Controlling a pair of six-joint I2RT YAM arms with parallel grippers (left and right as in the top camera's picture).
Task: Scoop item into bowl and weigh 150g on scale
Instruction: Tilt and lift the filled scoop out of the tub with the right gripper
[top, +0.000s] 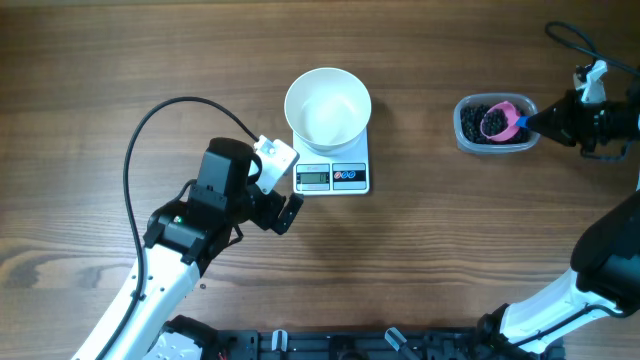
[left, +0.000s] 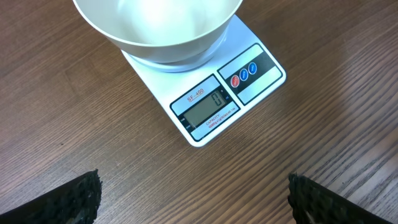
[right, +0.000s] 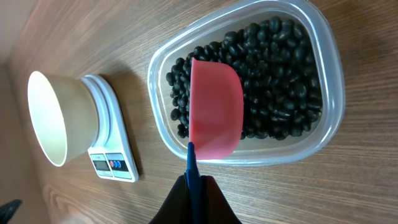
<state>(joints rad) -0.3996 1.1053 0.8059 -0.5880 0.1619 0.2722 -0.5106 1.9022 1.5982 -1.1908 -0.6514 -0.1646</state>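
— Progress, reading the overhead view from the bottom edge upward?
— Barely begun, I'd say. At lower left the left pincer (top: 284, 190) stands wide open with nothing in it, just beside the scale's display edge and not touching it.
— And the scale?
— The scale (left: 249, 93) sits on the table (top: 450, 250) at upper centre. Its display reads zero in the left wrist view. The bowl (left: 168, 46) stands upright on its platform, with no beans in it.
— So the set-up is done?
— It looks so: the bowl is placed and the reading is at zero. None of the weighing is done.
— Where are the beans?
— The beans (right: 280, 81) are nearly all in the tub (right: 158, 68) at upper right, well apart from the scale. They lie there as a dark heap.
— The right pincer?
— The right pincer (right: 194, 190) is clamped tight on the blue handle of a pink scoop (right: 214, 109), which is over the beans by the tub's wall. I see beans in its pink cup. Whether its lip is still dug in, I cannot tell.
— What's left?
— Nearly all of it: carry the scoop across to the bowl, tip it, repeat, and watch the display until it shows the target.
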